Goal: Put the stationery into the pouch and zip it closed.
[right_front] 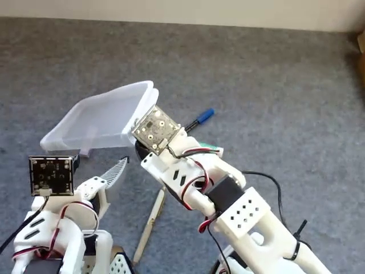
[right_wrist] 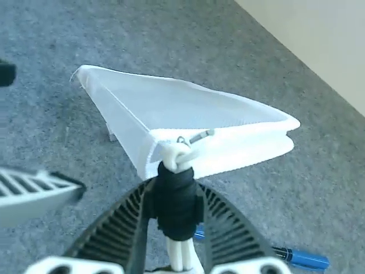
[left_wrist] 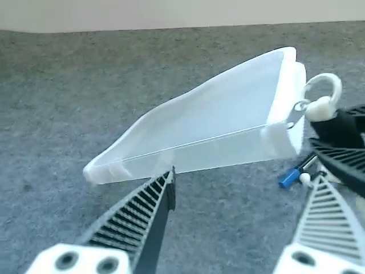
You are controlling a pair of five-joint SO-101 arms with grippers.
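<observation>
The pouch (right_front: 105, 120), translucent white, is held tilted and clear of the surface at 10 o'clock from the centre of the high view. No stationery is visible through its wall. The right gripper (right_wrist: 177, 171) is clamped on the zip pull (right_wrist: 178, 149) at the pouch's near corner. The left gripper (left_wrist: 245, 178) sits just below the pouch, fingers spread, nothing between them. A blue pen (right_front: 201, 117) lies on the surface at 2 o'clock from the right gripper. A wooden ruler (right_front: 149, 220) lies at 6 o'clock, between the two arms.

Assessment: loading has not begun. How far the zip stands open cannot be determined. The next move probably calls for the left gripper to steady the pouch's free edge so the mouth can be opened against the pull, before any item is collected.

Surface: grey carpet (right_front: 274, 74). A pale wall (right_front: 171, 8) borders it at 12 o'clock.
</observation>
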